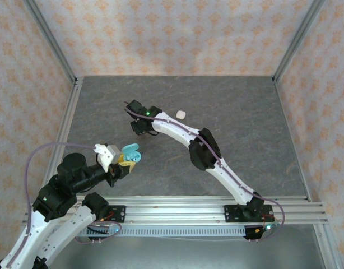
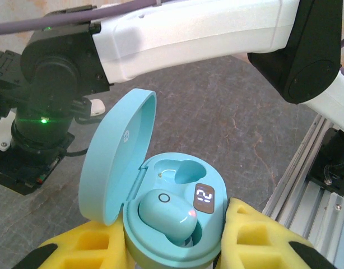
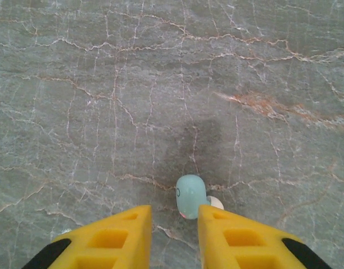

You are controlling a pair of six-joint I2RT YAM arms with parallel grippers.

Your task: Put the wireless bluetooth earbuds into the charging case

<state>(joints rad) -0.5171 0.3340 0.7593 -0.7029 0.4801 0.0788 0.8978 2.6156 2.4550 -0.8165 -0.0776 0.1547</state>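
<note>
A teal charging case [image 2: 119, 151] stands open between the yellow pads of my left gripper [image 2: 175, 246], which is shut on its base. One teal earbud [image 2: 166, 216] sits in the near slot, and the far slot [image 2: 180, 171] is bare. In the top view the case [image 1: 131, 152] is held above the table's near left. A second teal earbud [image 3: 190, 196] lies on the table just past the tips of my right gripper [image 3: 175, 230], clear of the right fingertip. Those jaws stand apart with nothing between them.
A small white object [image 1: 181, 114] lies on the grey table [image 1: 245, 112] behind the right arm. The right arm [image 2: 189, 33] stretches across just beyond the held case. An aluminium rail [image 1: 177, 204] runs along the near edge, and patterned walls enclose the table.
</note>
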